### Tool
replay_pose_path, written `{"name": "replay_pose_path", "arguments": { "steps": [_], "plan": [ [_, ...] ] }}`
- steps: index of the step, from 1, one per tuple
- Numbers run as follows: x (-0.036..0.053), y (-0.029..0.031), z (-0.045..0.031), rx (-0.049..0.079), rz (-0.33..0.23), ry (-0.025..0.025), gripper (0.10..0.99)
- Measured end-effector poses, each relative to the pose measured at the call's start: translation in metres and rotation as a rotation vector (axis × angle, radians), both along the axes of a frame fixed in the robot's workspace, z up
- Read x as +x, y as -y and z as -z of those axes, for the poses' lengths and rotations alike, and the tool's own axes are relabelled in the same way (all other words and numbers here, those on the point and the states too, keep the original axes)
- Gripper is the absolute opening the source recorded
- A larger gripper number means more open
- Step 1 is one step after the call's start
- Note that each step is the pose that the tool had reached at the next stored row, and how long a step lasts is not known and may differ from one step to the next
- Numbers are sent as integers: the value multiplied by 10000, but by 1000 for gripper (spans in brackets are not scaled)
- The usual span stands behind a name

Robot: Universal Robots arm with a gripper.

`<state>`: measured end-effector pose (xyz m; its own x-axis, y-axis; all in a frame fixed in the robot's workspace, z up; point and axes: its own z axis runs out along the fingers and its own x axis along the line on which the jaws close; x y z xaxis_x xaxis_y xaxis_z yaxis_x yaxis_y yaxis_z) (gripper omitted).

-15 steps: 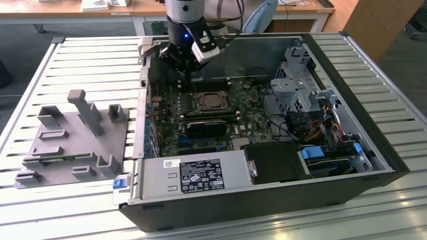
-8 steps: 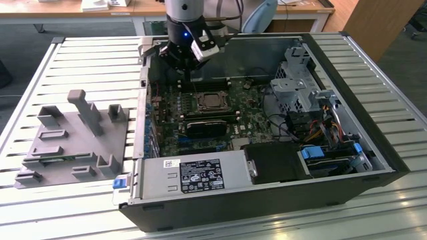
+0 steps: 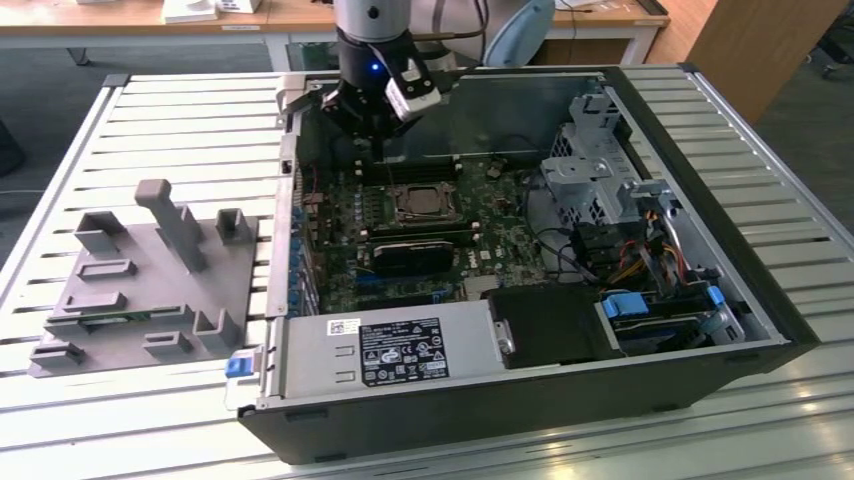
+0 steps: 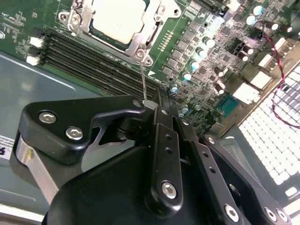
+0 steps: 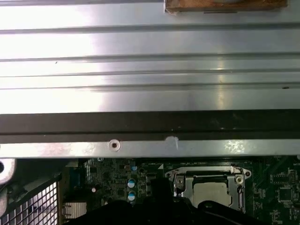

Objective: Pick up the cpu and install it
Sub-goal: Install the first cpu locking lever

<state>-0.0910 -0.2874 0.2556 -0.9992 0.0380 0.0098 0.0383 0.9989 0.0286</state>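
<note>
Your arm comes straight down into the open PC case (image 3: 747,300), wrist vertical, gripper (image 3: 371,135) hanging over the board's far edge. Fingers (image 4: 164,140) are pinched together with nothing between them (black links folded tight in the second wrist view). The cpu (image 3: 419,201) sits seated in its socket (image 4: 140,44), at about 5 o'clock from the gripper in the exterior view. Grey fixture tray (image 3: 140,290) lies outside the case at 9 o'clock.
</note>
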Motion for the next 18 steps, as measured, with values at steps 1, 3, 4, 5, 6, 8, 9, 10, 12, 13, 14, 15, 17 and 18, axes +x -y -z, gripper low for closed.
{"name": "replay_pose_path", "arguments": {
  "steps": [1,3,4,5,6,8,9,10,12,13,14,15,17,18],
  "plan": [
    [15,-1,0,-1,-1,0,106],
    [45,-3,2,0,-2,0,106],
    [56,-5,3,-1,-4,-1,106],
    [67,-6,7,0,-4,0,106],
    [77,-6,11,2,-4,2,106],
    [107,-6,16,0,-6,0,106],
    [120,-6,19,0,-6,-1,106],
    [128,-6,21,1,-7,0,106],
    [136,-5,21,-1,-7,-7,106],
    [141,-6,21,0,-7,-7,106],
    [148,-6,21,-1,-7,-9,106],
    [158,-6,22,-1,-7,-9,106],
    [181,-6,24,0,-8,-10,106],
    [197,-6,25,0,-7,-12,106]
  ]
}}
